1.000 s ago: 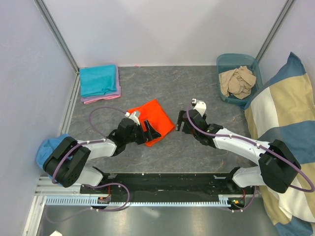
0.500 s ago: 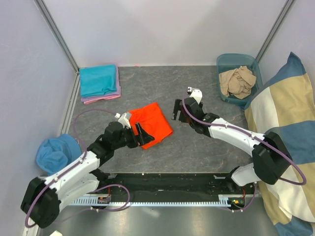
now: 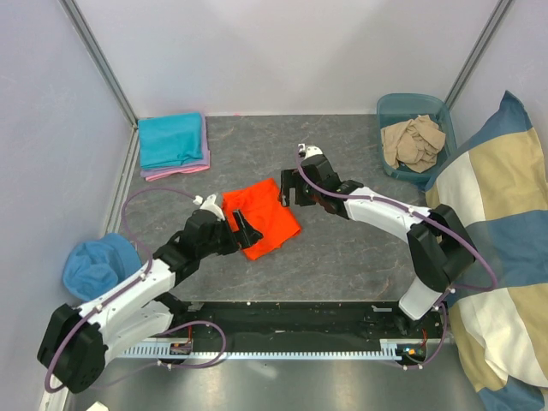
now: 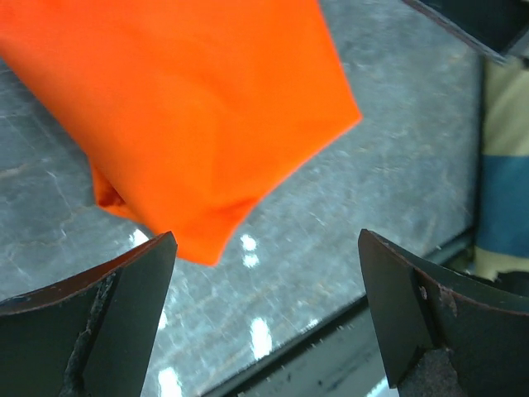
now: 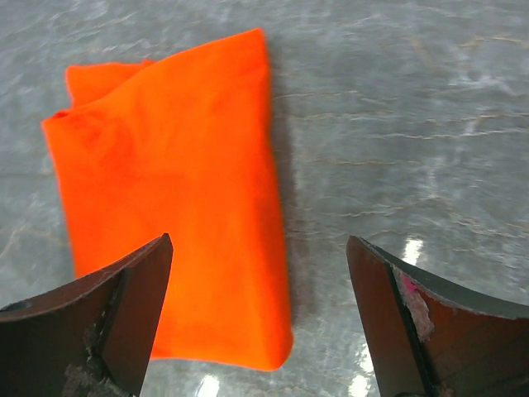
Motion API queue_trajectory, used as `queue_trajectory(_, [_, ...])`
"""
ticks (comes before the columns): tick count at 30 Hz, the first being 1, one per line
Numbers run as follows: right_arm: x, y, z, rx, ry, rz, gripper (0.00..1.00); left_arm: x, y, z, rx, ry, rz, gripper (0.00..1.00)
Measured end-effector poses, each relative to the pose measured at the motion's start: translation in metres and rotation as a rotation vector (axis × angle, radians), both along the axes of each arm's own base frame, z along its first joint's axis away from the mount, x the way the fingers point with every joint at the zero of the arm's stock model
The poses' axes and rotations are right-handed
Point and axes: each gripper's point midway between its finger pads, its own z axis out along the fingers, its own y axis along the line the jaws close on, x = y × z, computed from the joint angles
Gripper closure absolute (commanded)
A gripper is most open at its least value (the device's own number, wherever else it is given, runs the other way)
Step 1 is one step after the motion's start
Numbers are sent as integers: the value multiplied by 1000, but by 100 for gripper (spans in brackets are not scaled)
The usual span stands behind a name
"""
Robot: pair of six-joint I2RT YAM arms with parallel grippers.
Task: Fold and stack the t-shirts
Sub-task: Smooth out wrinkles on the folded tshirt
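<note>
I'm looking down on the grey marbled tabletop [image 3: 342, 145], with the big blue-and-beige cushion-like fabric [image 3: 497, 171] slumped along its right side. In the far left corner a folded teal t-shirt [image 3: 171, 139] lies on top of a pink-lilac t-shirt [image 3: 175, 174], whose edge shows along the near side. At the far right a blue bin [image 3: 411, 96] holds a crumpled beige t-shirt [image 3: 413, 141]. A blue cloth bundle [image 3: 92, 264] sits off the left edge, by the left arm. The orange t-shirt [image 3: 261, 221] lies flat near the middle of the tabletop, folded into a rough rectangle, between my two arms. The left claw [image 3: 246, 229] is at the shirt's near left edge; from its wrist camera I see both fingers spread wide with nothing between them but cloth and tabletop below. The right claw [image 3: 288, 192] hangs at the shirt's far right corner, likewise spread wide and gripping nothing, its wrist view looking at a slant down on the fold.
</note>
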Motion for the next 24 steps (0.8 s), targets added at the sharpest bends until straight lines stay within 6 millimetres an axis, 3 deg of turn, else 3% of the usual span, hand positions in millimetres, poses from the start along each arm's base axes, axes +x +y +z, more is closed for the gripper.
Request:
queue_trajectory(7, [-17,16,8,72,34,109,4,28,1,-18,30,15,60,1])
queue_trajectory(11, [-38,13,12,111,54,153,4,50,15,-6,17,-23,137,1])
queue_trajectory(18, [-83,10,3,187,125,239,2,88,57,16,-9,-92,311,2])
queue_trajectory(24, [-109,29,4,242,158,356,2,114,60,20,-26,-109,334,3])
